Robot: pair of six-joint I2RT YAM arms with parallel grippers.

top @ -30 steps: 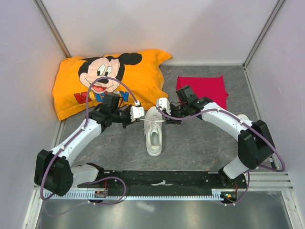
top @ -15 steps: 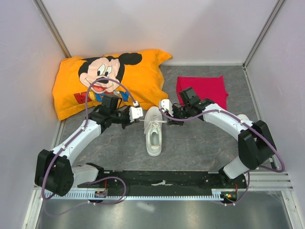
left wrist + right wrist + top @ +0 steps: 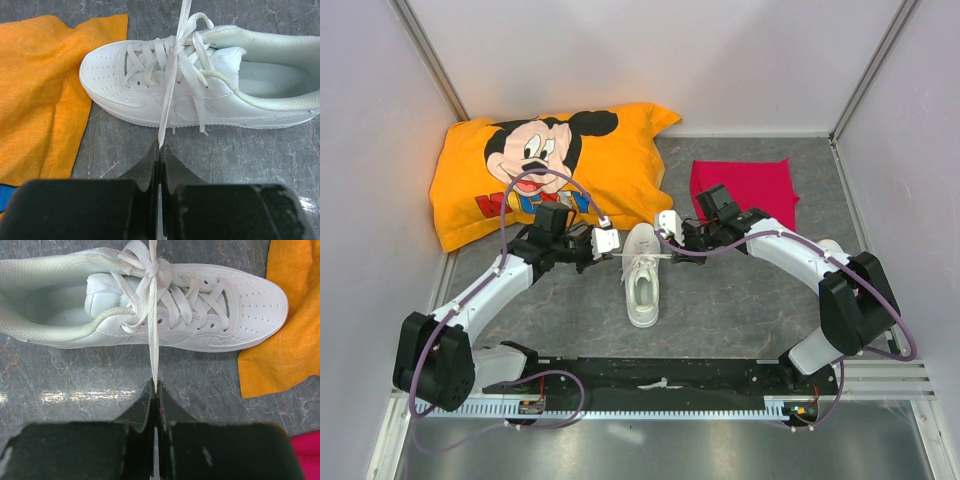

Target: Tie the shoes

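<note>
A white sneaker (image 3: 642, 275) lies mid-desk (image 3: 740, 300), toe near the orange pillow (image 3: 620, 150). The left end effector (image 3: 160, 149) and right end effector (image 3: 155, 386) each pinch a taut lace (image 3: 169, 95). The knot looks cinched, the bow seemingly unfinished.

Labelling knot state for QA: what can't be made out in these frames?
1. The knot on the shoe: too small in the top view; in the wrist views, overlapping laces hide whether it is a finished bow.
2. The lace strand tail: left wrist view, hidden inside the shut left hand. The other strand likewise inside the shut right hand, right wrist view.
3. Shoe's heel: cut off by the frame edge in both wrist views.
</note>
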